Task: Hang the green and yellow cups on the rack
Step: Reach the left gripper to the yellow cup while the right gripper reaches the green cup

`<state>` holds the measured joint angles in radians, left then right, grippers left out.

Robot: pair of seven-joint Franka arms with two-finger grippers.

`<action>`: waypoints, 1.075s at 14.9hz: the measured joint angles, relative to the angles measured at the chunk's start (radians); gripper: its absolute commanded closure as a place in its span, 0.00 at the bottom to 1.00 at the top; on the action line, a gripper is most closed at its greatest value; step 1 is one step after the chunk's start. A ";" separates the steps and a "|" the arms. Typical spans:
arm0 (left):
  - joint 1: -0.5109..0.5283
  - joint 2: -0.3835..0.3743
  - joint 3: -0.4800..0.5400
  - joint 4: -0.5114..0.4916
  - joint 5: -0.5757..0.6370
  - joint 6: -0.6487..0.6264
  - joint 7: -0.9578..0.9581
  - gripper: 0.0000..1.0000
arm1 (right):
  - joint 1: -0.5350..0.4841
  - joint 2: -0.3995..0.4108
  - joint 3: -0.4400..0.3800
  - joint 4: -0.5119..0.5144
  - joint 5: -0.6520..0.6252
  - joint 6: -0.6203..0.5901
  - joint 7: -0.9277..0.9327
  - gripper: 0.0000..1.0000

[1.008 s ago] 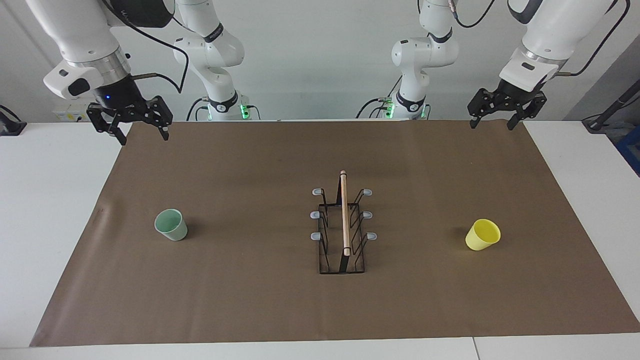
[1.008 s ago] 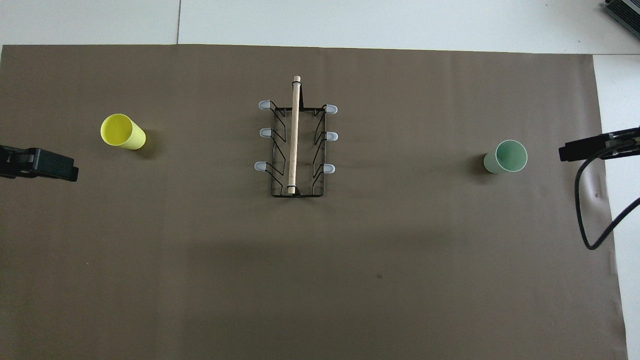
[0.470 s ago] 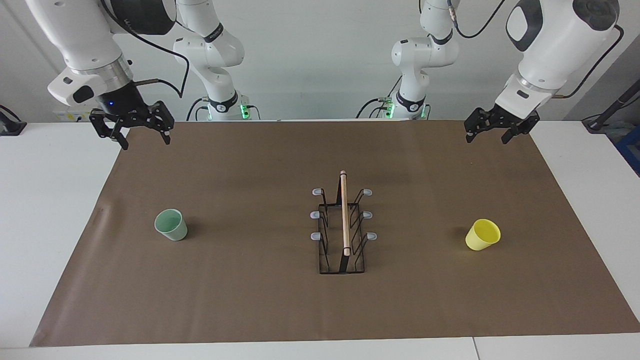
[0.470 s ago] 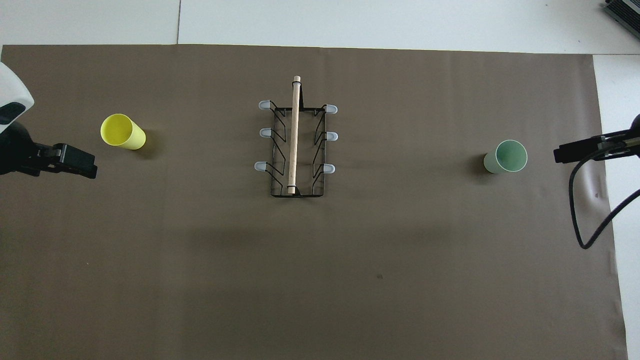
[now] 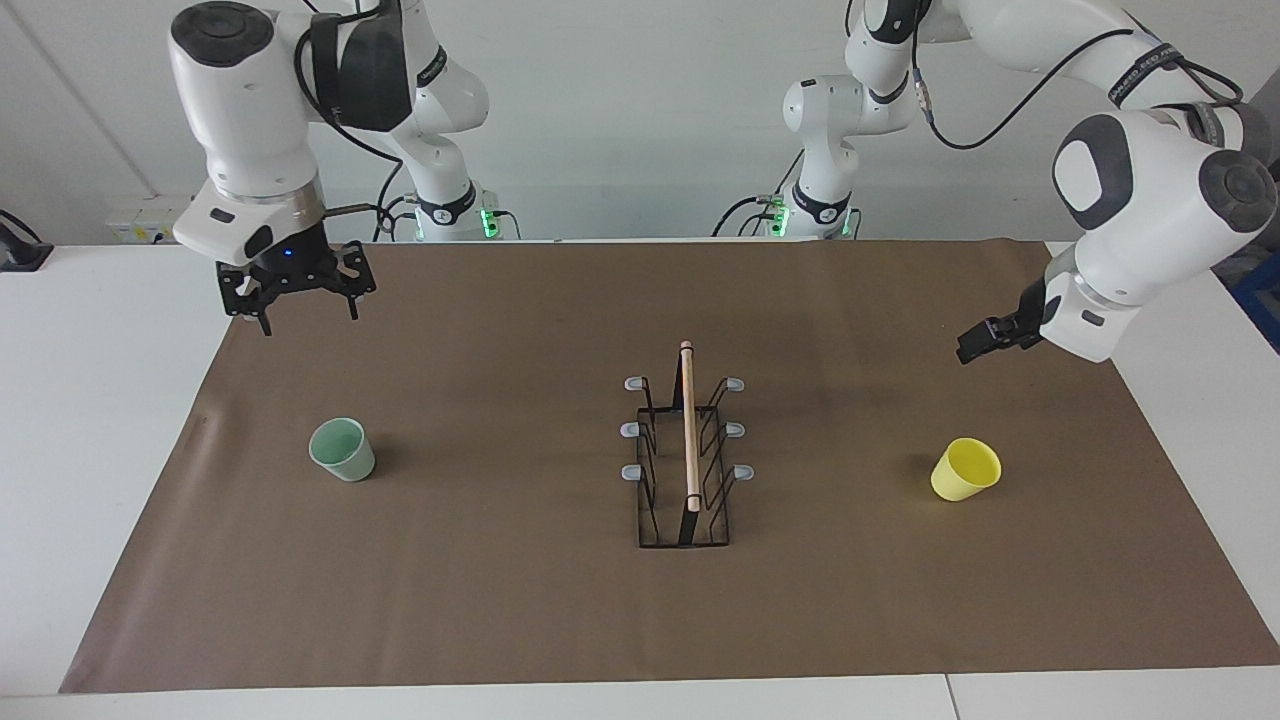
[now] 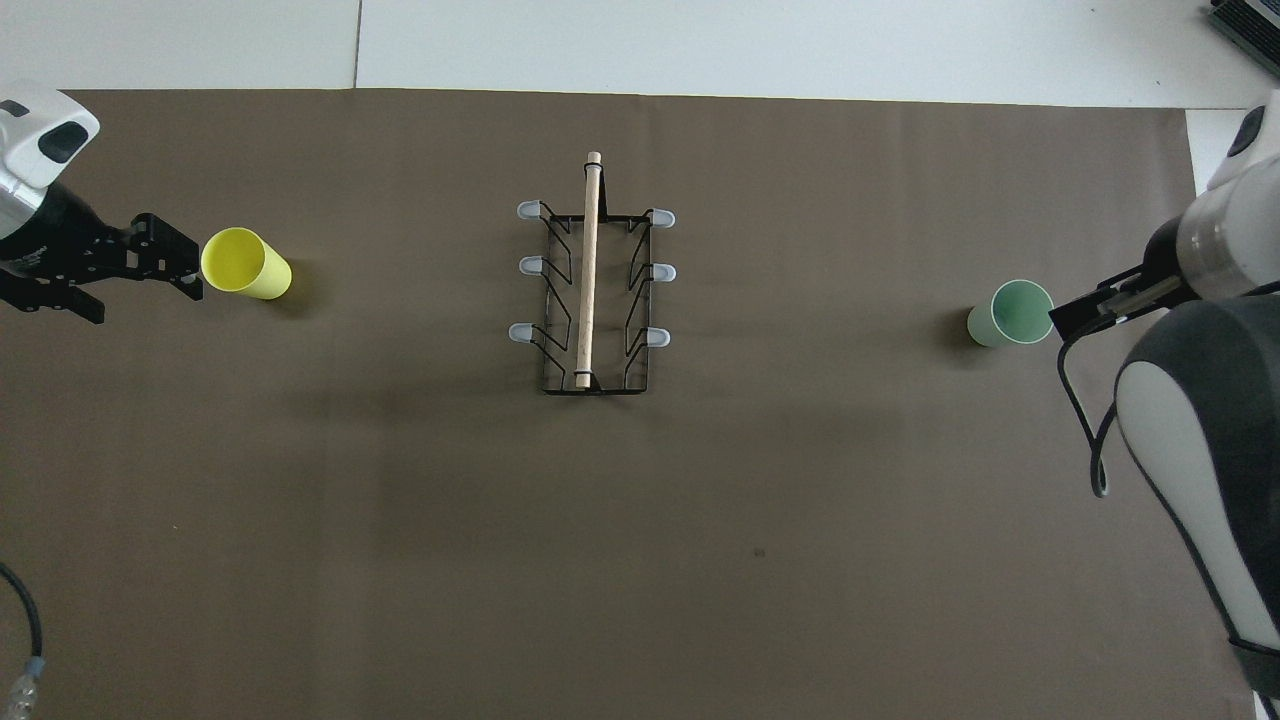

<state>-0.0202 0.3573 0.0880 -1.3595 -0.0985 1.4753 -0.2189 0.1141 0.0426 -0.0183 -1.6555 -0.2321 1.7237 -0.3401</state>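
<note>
Brown paper [image 5: 560, 620] over white counter [image 5: 100, 420], rack [image 5: 685, 460] at middle. Left fingers [image 5: 972, 350] open, empty, above paper, yellow cup [image 5: 966, 470] below, apart. Right fingers [image 5: 306, 312] open, empty; green cup [image 5: 342, 450] below, apart.

A large sheet of brown paper [image 5: 500, 600] covered most of the white table [image 5: 90, 420], filling the middle of both views. White tabletop showed along the frame edges, with a seam in it at the top of the overhead view. A dark device [image 6: 1250, 25] sat in that view's upper right corner.
</note>
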 measured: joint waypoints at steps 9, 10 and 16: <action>0.071 0.220 0.234 0.084 -0.433 -0.032 -0.408 0.00 | 0.007 -0.006 -0.001 -0.062 -0.254 0.117 -0.858 0.00; 0.086 0.224 0.234 0.086 -0.449 -0.023 -0.458 0.00 | 0.021 -0.006 0.000 -0.080 -0.290 0.133 -0.888 0.00; 0.149 0.235 0.237 0.027 -0.695 0.097 -0.692 0.00 | 0.149 0.058 0.006 -0.154 -0.512 0.165 -0.907 0.00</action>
<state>0.1284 0.5926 0.3248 -1.3321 -0.7937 1.5720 -0.9107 0.2628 0.1001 -0.0122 -1.8095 -0.7440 1.8884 -1.2467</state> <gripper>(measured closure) 0.000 0.000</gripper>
